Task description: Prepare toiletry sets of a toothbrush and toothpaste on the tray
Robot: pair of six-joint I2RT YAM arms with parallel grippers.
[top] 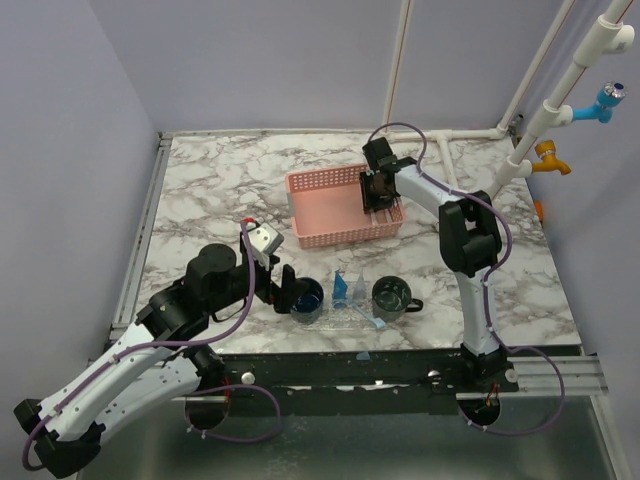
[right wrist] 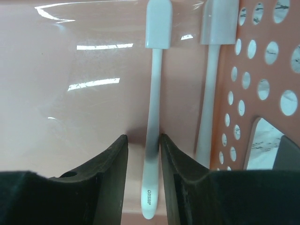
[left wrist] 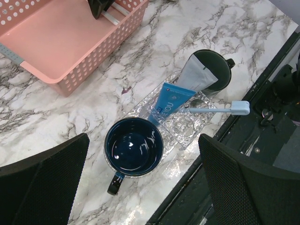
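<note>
The clear tray point(left wrist: 187, 133) lies at the table's front edge. At its left end is the empty navy mug point(left wrist: 133, 146), at its right end the dark green mug point(left wrist: 213, 70). A pale tube point(left wrist: 197, 77), a blue tube point(left wrist: 168, 102) and the light-blue toothbrush point(left wrist: 213, 110) lie on the tray between them. My left gripper point(left wrist: 147, 187) hangs wide open over the navy mug. My right gripper point(right wrist: 143, 140) is down in the pink basket point(right wrist: 70, 117). Its jaws straddle the handle of a white toothbrush point(right wrist: 154, 93): the right finger touches it, and a gap remains on the left.
The pink basket point(top: 320, 210) sits mid-table behind the tray point(top: 345, 318). A second pale brush shape point(right wrist: 212, 84) lies along the basket's perforated wall. The table's dark front rail point(left wrist: 262, 84) runs just past the tray. White pipes with taps stand at the back right point(top: 560, 90).
</note>
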